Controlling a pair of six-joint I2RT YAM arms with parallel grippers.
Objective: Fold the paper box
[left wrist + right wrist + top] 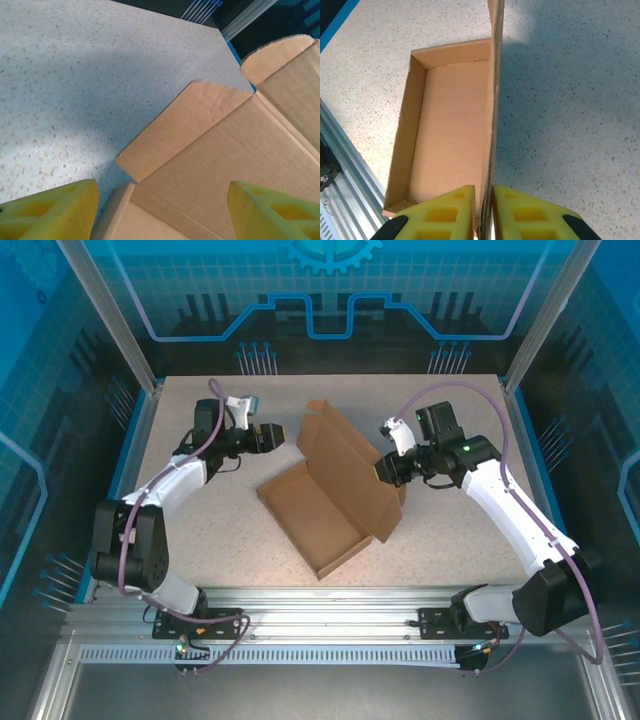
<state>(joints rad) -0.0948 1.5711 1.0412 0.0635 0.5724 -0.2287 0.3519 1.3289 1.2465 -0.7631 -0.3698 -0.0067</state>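
The paper box point(322, 512) lies in the middle of the table, its shallow brown tray open and its lid panel point(345, 462) raised upright along the far-right side. My right gripper point(384, 473) is shut on that lid's edge; in the right wrist view the yellow fingers point(452, 212) pinch the thin upright panel point(493, 100) beside the tray point(451, 125). My left gripper point(274, 437) hovers open at the box's far-left corner. In the left wrist view its fingers point(50, 212) stand wide apart over a side flap point(190, 125) and the lid.
The speckled table point(220, 530) is bounded by a metal rail point(330, 605) at the near edge and by blue-trimmed walls at the sides and back. The rail also runs close to the tray's near end point(340, 175).
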